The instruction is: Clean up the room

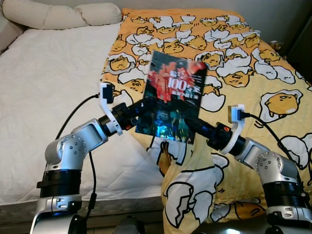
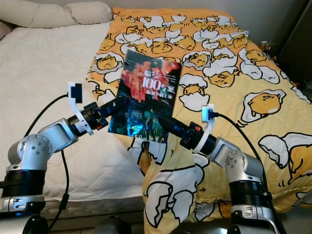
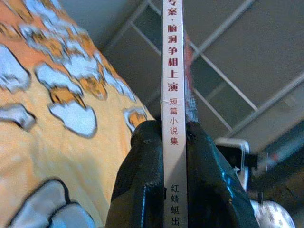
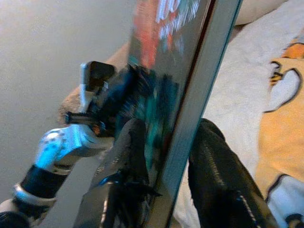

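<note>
One book stands in view; two grippers hold it, the left gripper and the right gripper; one yellow egg-print blanket covers one bed; two pillows lie there.

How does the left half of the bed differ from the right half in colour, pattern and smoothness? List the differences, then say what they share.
1. The sheet on the left is plain white; the blanket on the right is yellow-orange with a cartoon egg print.
2. The sheet lies fairly smooth; the blanket is rumpled, with its front corner hanging over the bed edge.
3. Pillows sit at the head of the sheet side.

Both cover the same bed.
</note>
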`<state>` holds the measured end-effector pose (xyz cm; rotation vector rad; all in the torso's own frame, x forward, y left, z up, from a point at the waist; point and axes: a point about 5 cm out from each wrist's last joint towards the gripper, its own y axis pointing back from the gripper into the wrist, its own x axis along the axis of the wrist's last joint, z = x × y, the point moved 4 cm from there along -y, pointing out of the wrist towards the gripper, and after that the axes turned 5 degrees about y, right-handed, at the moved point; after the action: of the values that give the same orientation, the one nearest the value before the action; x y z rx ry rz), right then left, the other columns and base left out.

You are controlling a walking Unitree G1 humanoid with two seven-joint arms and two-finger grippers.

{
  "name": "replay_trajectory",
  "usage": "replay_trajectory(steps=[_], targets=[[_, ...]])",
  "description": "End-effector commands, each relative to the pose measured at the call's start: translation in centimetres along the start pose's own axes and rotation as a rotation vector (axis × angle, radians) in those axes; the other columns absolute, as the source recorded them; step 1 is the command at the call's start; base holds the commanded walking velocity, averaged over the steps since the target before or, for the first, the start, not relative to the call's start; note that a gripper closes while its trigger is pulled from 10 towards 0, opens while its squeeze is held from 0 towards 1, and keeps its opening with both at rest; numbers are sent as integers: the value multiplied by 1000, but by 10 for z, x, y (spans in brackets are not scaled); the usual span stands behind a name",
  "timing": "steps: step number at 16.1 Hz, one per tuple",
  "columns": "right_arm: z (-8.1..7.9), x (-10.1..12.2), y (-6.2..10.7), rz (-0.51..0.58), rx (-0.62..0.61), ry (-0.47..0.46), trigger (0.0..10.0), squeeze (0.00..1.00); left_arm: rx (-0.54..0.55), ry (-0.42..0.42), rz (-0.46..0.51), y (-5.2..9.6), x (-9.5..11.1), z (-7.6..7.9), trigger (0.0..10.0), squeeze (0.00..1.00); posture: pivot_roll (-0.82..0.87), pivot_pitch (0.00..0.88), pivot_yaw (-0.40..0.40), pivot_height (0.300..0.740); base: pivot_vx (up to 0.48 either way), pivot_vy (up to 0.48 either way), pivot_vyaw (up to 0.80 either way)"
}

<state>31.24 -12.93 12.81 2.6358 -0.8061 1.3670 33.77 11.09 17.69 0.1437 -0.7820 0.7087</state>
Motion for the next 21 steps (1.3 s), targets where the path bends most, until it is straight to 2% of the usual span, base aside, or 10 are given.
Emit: replay_trajectory(steps=[1, 4, 5, 7, 8, 9, 10, 12, 15, 21], targets=[[0, 8, 4, 24, -32, 55, 10000, 1000, 1, -43, 81, 5, 16, 6, 0, 0, 6, 0, 53, 740, 0, 0, 0], [4, 14, 15, 68, -155, 129, 10000, 1000, 119, -183, 118, 16, 22, 4, 0, 0, 11, 0, 41, 740, 0, 0, 0], [0, 11, 20, 49, -216, 189, 10000, 1000, 197, -318, 110, 25, 22, 1, 0, 0, 11, 0, 37, 740, 0, 0, 0], [-1, -2, 19, -43, -349, 333, 10000, 1000, 343, -452, 152, 35, 28, -3, 0, 0, -5, 0, 41, 740, 0, 0, 0], [2, -6, 17, -70, -423, 388, 10000, 1000, 390, -489, 138, 38, 26, -4, 3686, 0, -16, 0, 47, 740, 0, 0, 0], [6, -9, 15, -88, -509, 451, 10000, 969, 448, -548, 117, 42, 24, -6, 8667, 0, -19, 0, 51, 740, 0, 0, 0], [12, -7, 15, -76, -599, 493, 10000, 0, 461, -570, 130, 41, 22, -5, 10000, 0, -19, 0, 51, 740, 0, 0, 0], [20, -3, 16, -18, -827, 597, 10000, 0, 523, -672, 152, 37, 20, -5, 10000, 0, -19, 0, 48, 740, 0, 0, 0], [13, -6, 11, 5, -846, 700, 10000, 0, 565, -788, 106, 35, 9, -10, 10000, 0, -26, 0, 48, 740, 0, 0, 0], [10, -32, 3, -43, -826, 680, 10000, 0, 599, -841, 81, 39, -13, -13, 10000, 0, -24, 0, 36, 740, 0, 409, 0]])
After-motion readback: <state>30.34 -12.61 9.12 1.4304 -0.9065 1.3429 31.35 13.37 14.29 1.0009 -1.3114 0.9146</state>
